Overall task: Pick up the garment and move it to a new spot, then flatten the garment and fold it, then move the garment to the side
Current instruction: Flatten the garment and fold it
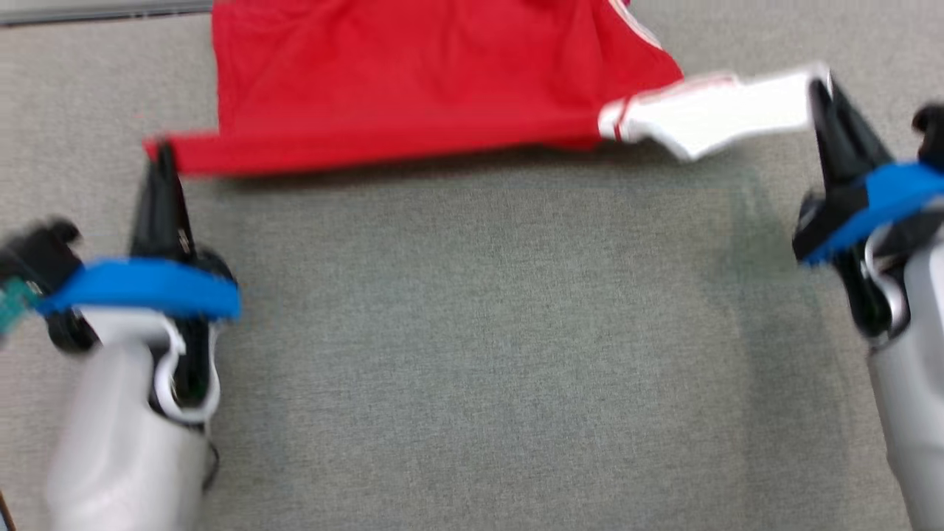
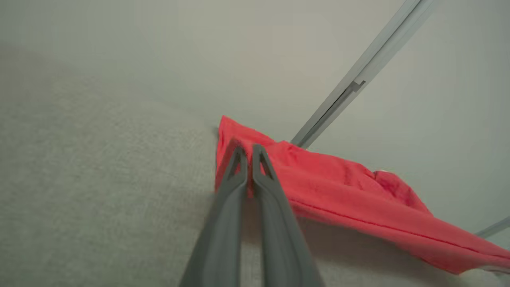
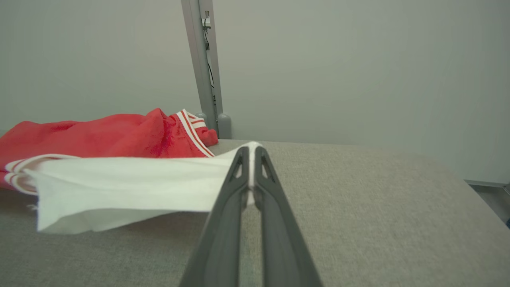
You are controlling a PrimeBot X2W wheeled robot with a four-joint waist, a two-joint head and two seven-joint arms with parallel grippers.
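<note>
Stretching across the far side of the grey table (image 1: 472, 332), the red garment (image 1: 413, 81) has its near edge pulled taut between both arms! The left gripper (image 1: 161, 156) has its fingers clamped tight on a red corner, and the right gripper (image 1: 820, 87) pinches the end of the white sleeve (image 1: 723, 110). Wide-apart holds like these look chosen to draw that edge straight, so the cloth can be laid down flat, ready for folding.

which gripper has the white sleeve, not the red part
The right gripper, shut on the end of the white sleeve; the left gripper is shut on a red corner of the garment instead.
</note>
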